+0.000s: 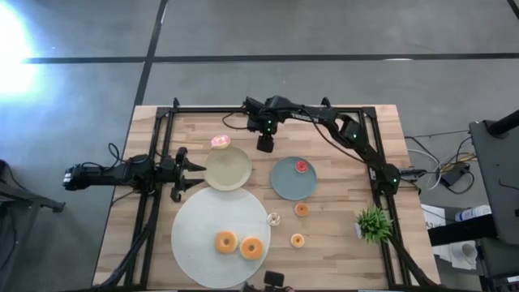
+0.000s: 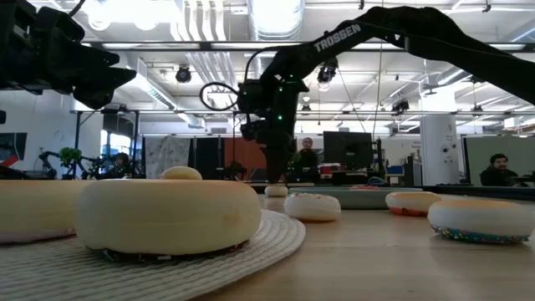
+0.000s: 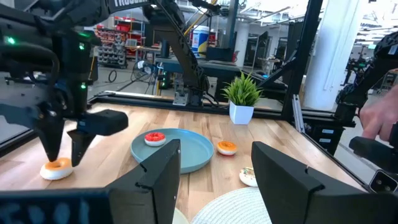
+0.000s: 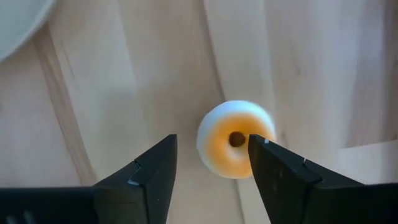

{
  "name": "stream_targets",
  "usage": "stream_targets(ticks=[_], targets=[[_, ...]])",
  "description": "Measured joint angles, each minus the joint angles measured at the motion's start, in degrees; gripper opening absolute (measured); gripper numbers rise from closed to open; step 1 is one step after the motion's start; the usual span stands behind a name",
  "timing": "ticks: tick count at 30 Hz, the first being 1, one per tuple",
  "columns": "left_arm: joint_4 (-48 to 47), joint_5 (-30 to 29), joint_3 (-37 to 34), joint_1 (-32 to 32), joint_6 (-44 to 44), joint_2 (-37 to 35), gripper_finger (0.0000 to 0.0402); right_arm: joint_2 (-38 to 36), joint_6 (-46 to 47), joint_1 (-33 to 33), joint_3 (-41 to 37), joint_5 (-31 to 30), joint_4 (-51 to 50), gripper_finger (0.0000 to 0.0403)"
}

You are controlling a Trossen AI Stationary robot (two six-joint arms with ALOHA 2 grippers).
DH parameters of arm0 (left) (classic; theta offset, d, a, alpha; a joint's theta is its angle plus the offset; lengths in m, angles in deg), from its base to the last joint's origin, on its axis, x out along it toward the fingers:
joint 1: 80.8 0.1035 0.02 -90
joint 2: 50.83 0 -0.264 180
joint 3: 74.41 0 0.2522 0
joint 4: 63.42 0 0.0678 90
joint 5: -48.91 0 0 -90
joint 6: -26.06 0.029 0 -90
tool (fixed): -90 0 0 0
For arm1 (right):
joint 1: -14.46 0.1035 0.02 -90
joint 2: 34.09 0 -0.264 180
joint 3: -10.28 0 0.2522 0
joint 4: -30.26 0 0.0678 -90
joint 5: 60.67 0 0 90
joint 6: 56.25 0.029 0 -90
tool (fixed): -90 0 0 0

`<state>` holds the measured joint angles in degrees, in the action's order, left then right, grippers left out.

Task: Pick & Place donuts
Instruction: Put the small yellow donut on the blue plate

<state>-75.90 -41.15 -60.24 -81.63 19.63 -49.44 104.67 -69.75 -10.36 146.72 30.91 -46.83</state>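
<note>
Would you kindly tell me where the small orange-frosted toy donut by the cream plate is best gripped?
Grip the small orange-frosted toy ring donut across its outer rim, from straight above: it lies flat on the wooden table, hole up. The right gripper hovers over it, jaws open. The left gripper waits aside.

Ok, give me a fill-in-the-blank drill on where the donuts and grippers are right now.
1. The red donut lies on the ____ plate.
2. The white round mat holds ____ orange donuts.
3. The right gripper hangs with open fingers above a small donut that lies on the bare ____.
4. The left gripper is ____, beside the cream plate.

Missing words: teal; two; table; open
</note>
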Motion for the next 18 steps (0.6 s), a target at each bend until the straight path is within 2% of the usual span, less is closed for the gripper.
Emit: stream_targets(ticks=[18], targets=[[0.0,0.0,0.0,0.0,0.0,0.0,0.0172,0.1,5.8,0.0,-1.6,-0.6,1.0,0.0171]])
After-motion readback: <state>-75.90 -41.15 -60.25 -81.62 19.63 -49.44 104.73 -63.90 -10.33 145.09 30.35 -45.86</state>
